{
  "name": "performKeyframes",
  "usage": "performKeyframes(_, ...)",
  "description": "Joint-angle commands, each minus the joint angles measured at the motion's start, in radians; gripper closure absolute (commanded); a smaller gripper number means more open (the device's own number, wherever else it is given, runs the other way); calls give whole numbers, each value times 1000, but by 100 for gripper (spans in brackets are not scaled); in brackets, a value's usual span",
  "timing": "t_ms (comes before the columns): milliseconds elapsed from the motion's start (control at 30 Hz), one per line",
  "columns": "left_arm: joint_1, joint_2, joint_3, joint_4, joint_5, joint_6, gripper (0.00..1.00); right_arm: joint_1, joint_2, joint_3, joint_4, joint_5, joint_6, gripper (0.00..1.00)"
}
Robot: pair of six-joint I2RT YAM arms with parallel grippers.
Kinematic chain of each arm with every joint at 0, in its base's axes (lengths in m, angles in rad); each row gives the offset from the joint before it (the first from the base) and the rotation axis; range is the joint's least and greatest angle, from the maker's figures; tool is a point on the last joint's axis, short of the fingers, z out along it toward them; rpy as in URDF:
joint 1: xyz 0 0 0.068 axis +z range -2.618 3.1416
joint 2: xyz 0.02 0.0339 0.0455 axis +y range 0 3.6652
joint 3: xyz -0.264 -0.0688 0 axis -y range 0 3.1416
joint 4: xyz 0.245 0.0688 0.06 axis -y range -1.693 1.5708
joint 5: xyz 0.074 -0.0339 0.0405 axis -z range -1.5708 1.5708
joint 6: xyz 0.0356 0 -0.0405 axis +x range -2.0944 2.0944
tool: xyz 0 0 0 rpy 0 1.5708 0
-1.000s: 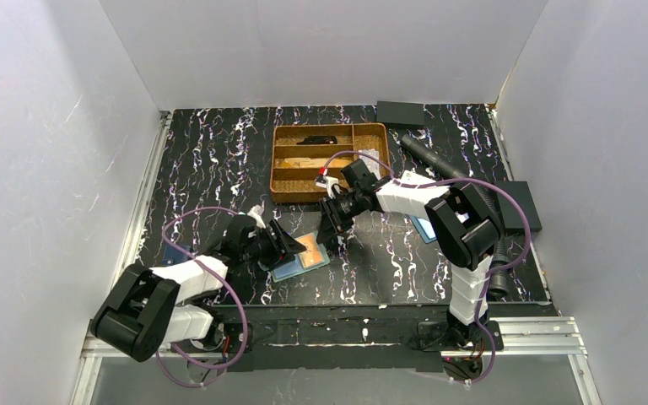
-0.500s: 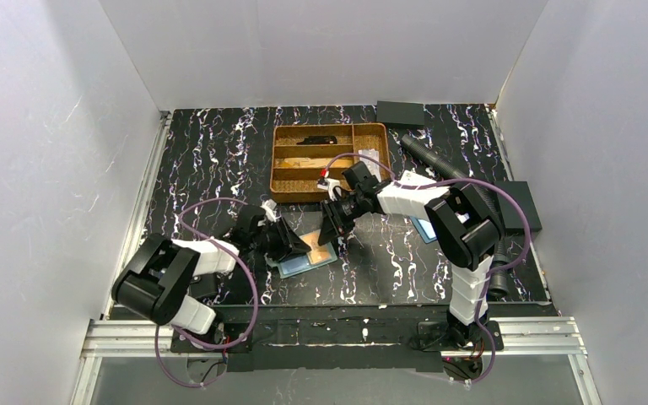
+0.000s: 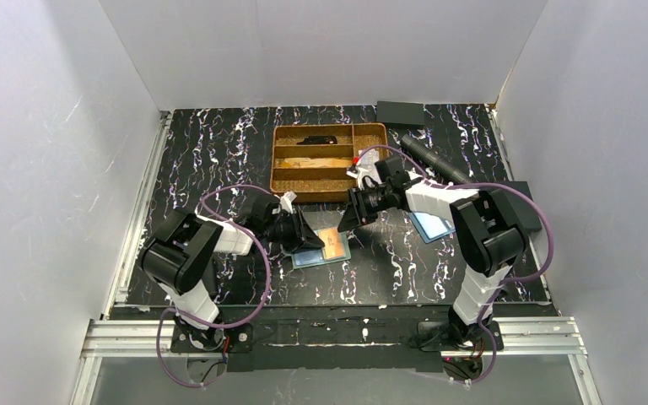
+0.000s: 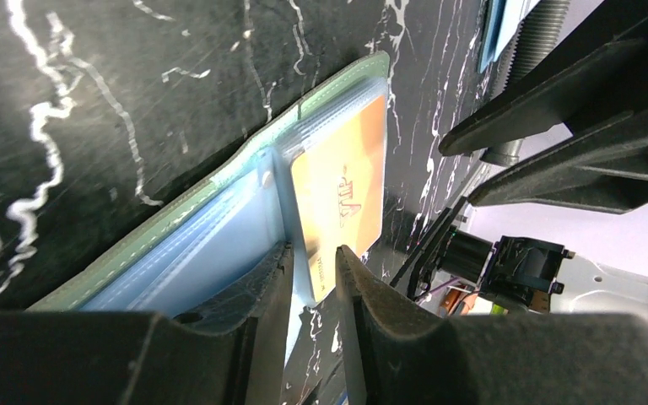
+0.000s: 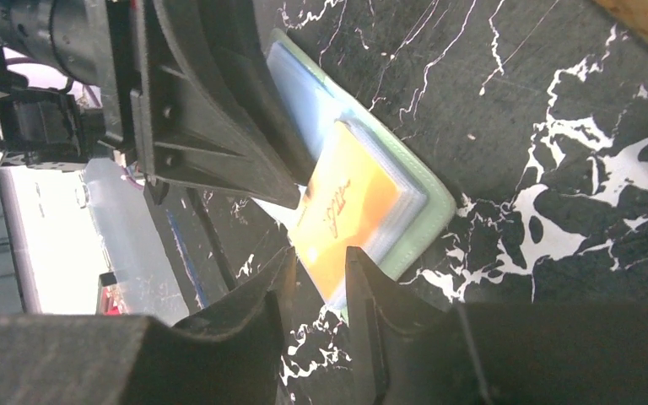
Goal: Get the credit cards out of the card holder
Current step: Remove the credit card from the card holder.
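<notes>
The teal-green card holder (image 3: 314,256) lies flat on the black marbled table, in front of the wooden tray. An orange-gold credit card (image 3: 333,242) sits in its right clear pocket (image 4: 342,190) (image 5: 350,207). No dark blue card shows. My left gripper (image 3: 306,239) is low at the holder's left side. Its jaws (image 4: 314,257) are narrowly open, with the near corner of the pocket and card between the fingertips. My right gripper (image 3: 346,221) is just off the holder's right edge. Its jaws (image 5: 318,257) are slightly open in front of the card's corner, holding nothing.
A brown wooden divided tray (image 3: 275,164) stands behind the holder. A blue holder with pale panels (image 3: 433,226) lies to the right under the right arm. A black hose (image 3: 435,160) and black boxes (image 3: 400,112) (image 3: 525,207) lie at the back and right.
Both grippers and the card holder have shifted to the right. The left arm has stretched further in and its jaws have narrowed. The right jaws have widened a little.
</notes>
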Motion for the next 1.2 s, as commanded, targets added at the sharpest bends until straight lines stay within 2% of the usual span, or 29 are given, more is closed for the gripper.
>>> performKeyframes(0, -28, 48, 16, -24, -10, 38, 75, -20, -54, -38, 81, -74, 6, 62)
performKeyframes(600, -36, 33, -43, 61, -63, -35, 74, -20, 26, -50, 103, -2, 93, 68)
performKeyframes(800, -36, 19, -81, 92, -78, -55, 72, 1, 45, -49, 97, 25, 97, 73)
performKeyframes(1167, -36, 35, -95, 142, -78, -80, 71, 14, 74, -34, 65, 57, 89, 72)
